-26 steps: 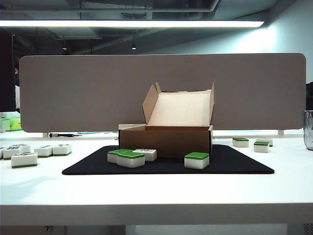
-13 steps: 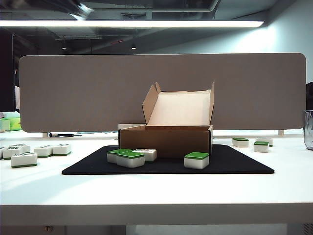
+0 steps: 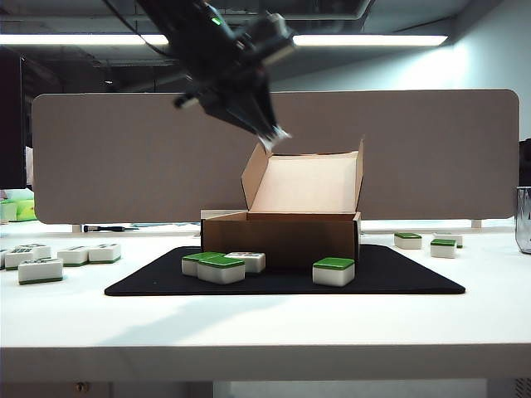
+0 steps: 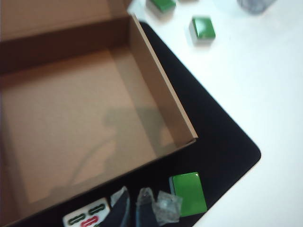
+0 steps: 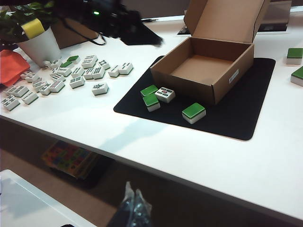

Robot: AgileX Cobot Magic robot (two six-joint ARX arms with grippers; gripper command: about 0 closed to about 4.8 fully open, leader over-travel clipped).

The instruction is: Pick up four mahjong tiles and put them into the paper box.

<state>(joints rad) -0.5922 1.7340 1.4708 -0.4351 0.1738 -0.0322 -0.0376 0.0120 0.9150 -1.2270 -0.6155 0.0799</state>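
Note:
The paper box (image 3: pixel 282 238) stands open on a black mat (image 3: pixel 398 278), its lid up; its brown floor (image 4: pixel 71 118) is bare. In front of it lie four mahjong tiles: two green-backed (image 3: pixel 203 263) (image 3: pixel 221 269), one face-up (image 3: pixel 246 261), and one green-backed (image 3: pixel 334 271) off to the right. My left gripper (image 3: pixel 274 137) hangs shut and empty high over the box's front left corner; in its wrist view the left gripper (image 4: pixel 134 199) sits between the face-up tile (image 4: pixel 87 218) and a green tile (image 4: pixel 188 193). My right gripper (image 5: pixel 132 193) is shut, off the table's near edge.
Several loose tiles lie on the white table at the left (image 3: pixel 41 269) and three at the right (image 3: pixel 443 248). A grey divider panel (image 3: pixel 124 157) runs behind the box. A potted plant (image 5: pixel 40 45) stands by the tile pile. A glass (image 3: pixel 523 220) is at the right edge.
The left arm, out of view a second ago, has swung in from the upper left and now hangs above the box. Tiles and box have not moved.

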